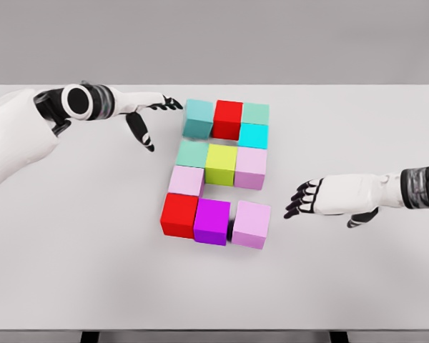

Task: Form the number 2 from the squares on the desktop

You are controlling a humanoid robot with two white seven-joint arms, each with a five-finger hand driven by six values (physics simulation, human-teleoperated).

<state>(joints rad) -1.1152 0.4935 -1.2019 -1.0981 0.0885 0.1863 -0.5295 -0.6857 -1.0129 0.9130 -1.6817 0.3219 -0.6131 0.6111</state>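
Note:
Coloured cubes stand in a block figure at the middle of the white table (71, 271). The top row holds a teal cube (199, 118), a red cube (227, 118) and a pale green cube (256, 113), with a cyan cube (253, 135) under the last. The middle row is a green-teal cube (192, 153), a yellow-green cube (221, 164) and a pink cube (251, 167). A pink cube (186, 180) sits below left. The bottom row is a red cube (179, 215), a magenta cube (211, 221) and a pink cube (251, 224) set slightly apart. My left hand (157, 114) is open beside the teal cube. My right hand (304, 199) is open right of the bottom pink cube.
The table's front edge (214, 330) runs along the bottom of the view. A plain grey wall stands behind the table.

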